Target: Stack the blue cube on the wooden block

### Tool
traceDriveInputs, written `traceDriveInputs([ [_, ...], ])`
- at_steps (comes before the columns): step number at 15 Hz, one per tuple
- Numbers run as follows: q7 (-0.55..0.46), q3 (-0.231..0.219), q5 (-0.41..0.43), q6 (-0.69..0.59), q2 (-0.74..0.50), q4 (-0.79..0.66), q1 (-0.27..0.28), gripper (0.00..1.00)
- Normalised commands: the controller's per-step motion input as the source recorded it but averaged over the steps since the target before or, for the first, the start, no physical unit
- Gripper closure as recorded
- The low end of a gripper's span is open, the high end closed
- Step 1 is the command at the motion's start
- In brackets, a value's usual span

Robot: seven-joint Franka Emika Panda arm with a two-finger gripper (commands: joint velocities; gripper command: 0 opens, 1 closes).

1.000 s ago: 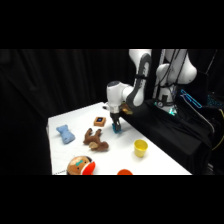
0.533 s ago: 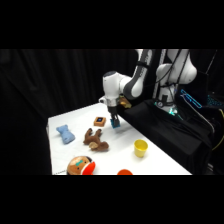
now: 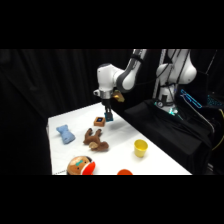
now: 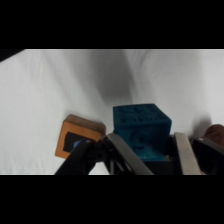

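blue cube (image 4: 141, 131): small solid teal cube w/ embossed faces; pinched between my two fingers, held off the table; in wrist view it sits right of the wooden block, not over it yet
cube handling: looks rigid, light, prob plastic or foam; flat parallel sides = good grip; embossing should help vs slip; not fragile, my guess
grip spot: I've got it on two opposite side faces, low on the cube; top face free
gripper (image 3: 108, 119): mine, pressed onto the cube; fingers (image 4: 186, 152) flank it
wooden block (image 4: 80, 136): flat tan square, dark mark on top; on table just beside cube; top small so needs centred placing, else cube may tip off
step: carry; stack not yet done
nearby: brown plush (image 3: 95, 140) near block; pale-blue toy (image 3: 65, 134) and yellow cup (image 3: 141, 147) well apart
table (image 3: 115, 155): white
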Motion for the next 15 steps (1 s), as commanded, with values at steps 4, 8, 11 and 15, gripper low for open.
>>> traceDriveInputs([
  [4, -0.09, -0.045, 0.166, -0.18, -0.04, 0.20, -0.095, 0.75],
  [8, -0.08, -0.021, 0.207, -0.12, 0.11, 0.24, -0.081, 0.75],
  [11, -0.08, -0.012, 0.214, -0.05, 0.20, 0.23, -0.079, 0.75],
  [15, -0.08, -0.006, 0.196, 0.01, 0.21, 0.21, -0.082, 0.75],
])
